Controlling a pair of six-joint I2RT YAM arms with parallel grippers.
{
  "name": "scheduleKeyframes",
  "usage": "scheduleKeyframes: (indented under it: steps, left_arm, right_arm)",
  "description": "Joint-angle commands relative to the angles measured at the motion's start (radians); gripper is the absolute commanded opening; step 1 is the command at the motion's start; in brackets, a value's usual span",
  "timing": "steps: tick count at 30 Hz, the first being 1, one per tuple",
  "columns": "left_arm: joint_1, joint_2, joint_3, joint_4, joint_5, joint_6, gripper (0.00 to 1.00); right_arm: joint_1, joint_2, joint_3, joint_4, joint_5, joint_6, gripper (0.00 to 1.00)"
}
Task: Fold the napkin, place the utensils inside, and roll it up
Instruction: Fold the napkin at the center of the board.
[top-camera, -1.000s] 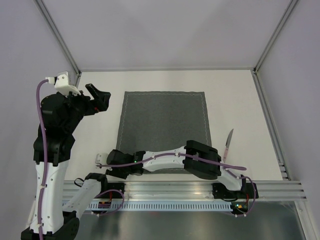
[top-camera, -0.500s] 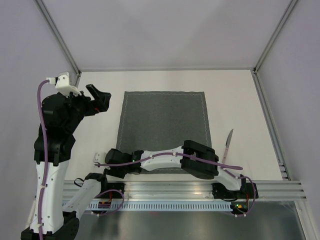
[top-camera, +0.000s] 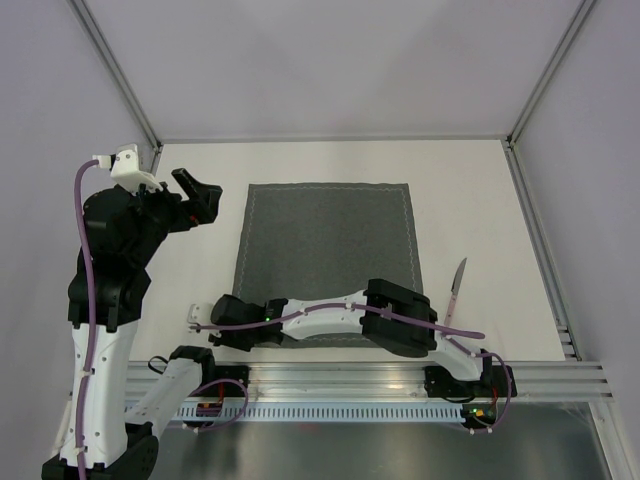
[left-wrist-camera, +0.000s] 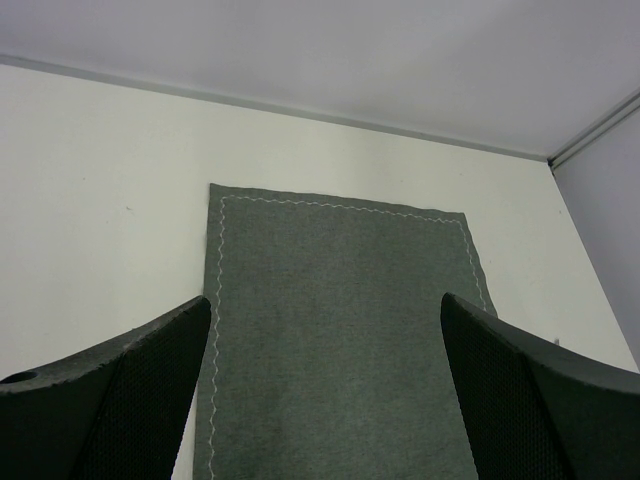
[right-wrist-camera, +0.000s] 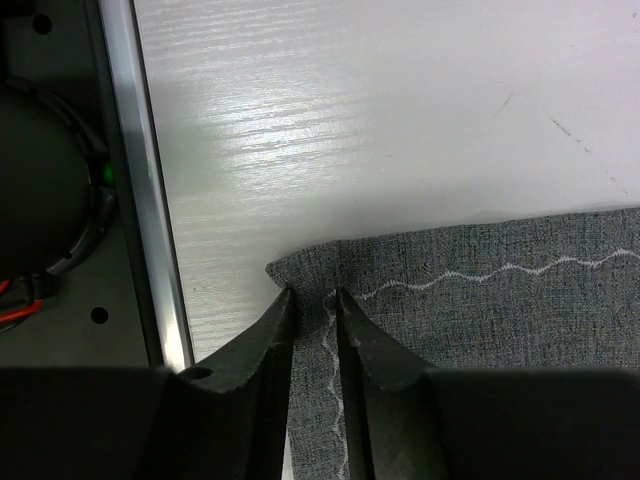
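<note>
The napkin lay spread flat and unfolded in the middle of the desk, a dark grey cloth with a pale wavy stitch running just inside its edges. It looked soft, light and limp, the sort of fabric that would sag from any single point of hold rather than keep its shape. The right claw was stretched across to the napkin's near left corner, its jaws narrow and pinched on the hem with the stitched line running up between them (the very tip of the corner seemed to curl a little off the desk, casting a shadow). That corner looked a sensible place to grip: a thin edge, easy to nip, and firmer at the seam. Given that limpness, one held corner would probably drag the rest into a skewed fold, so a second hold on the far left corner would likely help. The left claw hung raised near the napkin's far left corner, jaws wide and holding nothing. The knife lay on the bare desk to the right of the napkin, apart from it. It looked slim, stiff and likely slippery, probably best taken across its handle.
</note>
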Motion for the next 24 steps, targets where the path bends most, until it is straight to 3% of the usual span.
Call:
scheduleKeyframes:
  steps: [1,14,24]
  left_arm:
    - [0.002,0.001,-0.006,0.001,0.014,0.027,1.0]
    - [0.002,0.001,-0.011,0.003,0.011,0.024,1.0]
    - [0.002,-0.001,-0.014,0.001,0.008,0.022,1.0]
  right_arm:
    - [-0.008,0.019,0.004,0.001,-0.03,0.007,0.29]
    - [-0.031,-0.016,0.018,-0.015,-0.041,0.019,0.04]
    - [-0.045,-0.096,0.022,-0.019,-0.041,0.036,0.01]
